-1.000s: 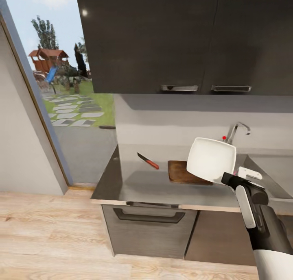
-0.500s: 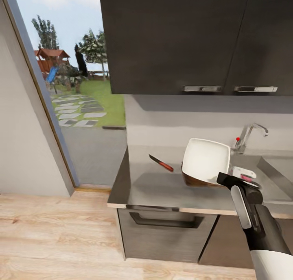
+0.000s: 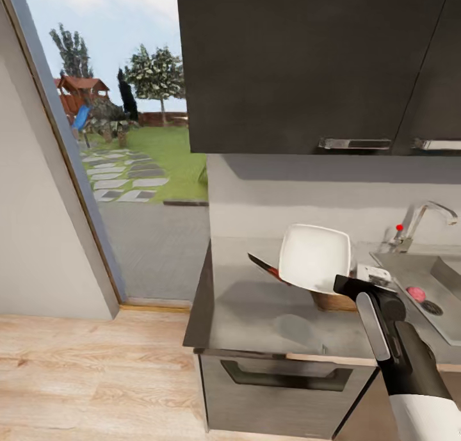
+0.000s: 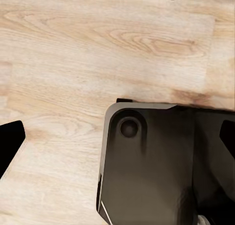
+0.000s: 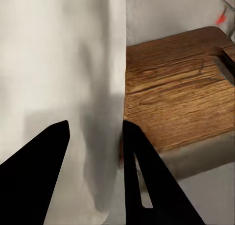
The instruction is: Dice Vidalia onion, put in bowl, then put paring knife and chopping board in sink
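From the head camera I count one bowl, one chopping board, one paring knife, one Vidalia onion and one sink. The right gripper is clamped on the bowl's rim and holds the white bowl tilted up on edge above the countertop, with its open face toward the camera. In the right wrist view, the two dark fingers straddle the bowl wall, with the wooden board directly beyond it. Taking the bowl as landmark: the board lies on the countertop just behind and below it, mostly hidden; the knife's dark blade and part of its red handle project from behind the bowl's window-side edge; the onion rests in the sink basin on the far side of the bowl, next to the round drain, below the chrome tap. The left wrist camera shows wooden floor and the robot's dark base; I cannot tell the left gripper's state. Compared with half a second ago, the whole view has shifted, bringing the sink basin and onion more clearly into view.
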Controlling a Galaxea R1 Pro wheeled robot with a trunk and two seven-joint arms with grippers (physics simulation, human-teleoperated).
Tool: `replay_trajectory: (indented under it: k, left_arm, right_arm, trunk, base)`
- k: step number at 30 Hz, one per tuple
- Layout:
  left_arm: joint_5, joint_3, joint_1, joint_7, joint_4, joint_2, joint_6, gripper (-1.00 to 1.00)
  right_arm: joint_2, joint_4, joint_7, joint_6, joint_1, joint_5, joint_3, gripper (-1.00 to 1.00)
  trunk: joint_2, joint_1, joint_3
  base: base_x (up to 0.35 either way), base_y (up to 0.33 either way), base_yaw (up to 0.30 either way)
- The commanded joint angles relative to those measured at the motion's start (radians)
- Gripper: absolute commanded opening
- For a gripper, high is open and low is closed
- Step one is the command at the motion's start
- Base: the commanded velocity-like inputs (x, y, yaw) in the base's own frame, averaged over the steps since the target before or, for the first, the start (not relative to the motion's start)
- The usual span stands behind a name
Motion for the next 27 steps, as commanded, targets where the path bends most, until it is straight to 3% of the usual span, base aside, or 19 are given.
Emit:
replay_trajectory:
  k: [1,5,9,19,27]
  left_arm:
    - [0.001,0.002,0.0,0.0,-0.001,-0.001,-0.002,1.0]
    - [0.001,0.002,0.0,0.0,0.0,-0.001,-0.002,1.0]
    - [0.001,0.002,0.0,0.0,0.0,-0.001,-0.002,1.0]
    - [0.001,0.002,0.0,0.0,0.001,-0.001,-0.002,1.0]
    - [0.001,0.002,0.0,0.0,0.001,-0.001,-0.002,1.0]
  right_arm:
    - [0.0,-0.001,-0.01,0.014,-0.001,-0.003,0.035,-1.0]
    - [0.001,-0.001,-0.01,0.021,-0.001,-0.002,0.079,-1.0]
    - [0.014,-0.001,-0.01,0.026,-0.001,-0.002,0.099,-1.0]
    - [0.082,0.003,-0.01,0.088,-0.001,-0.002,0.106,-1.0]
    - [0.093,0.034,-0.01,0.089,-0.001,-0.002,0.106,-1.0]
  trunk:
    - [-0.002,0.001,-0.002]
    - [-0.002,0.001,-0.002]
    - [-0.002,0.001,-0.002]
    - [-0.002,0.001,-0.002]
    - [-0.002,0.001,-0.002]
  base:
    - [0.078,0.046,0.0]
    - [0.033,0.019,0.0]
    - [0.007,0.004,0.0]
    - [0.032,0.076,0.0]
    - [0.121,0.252,0.0]
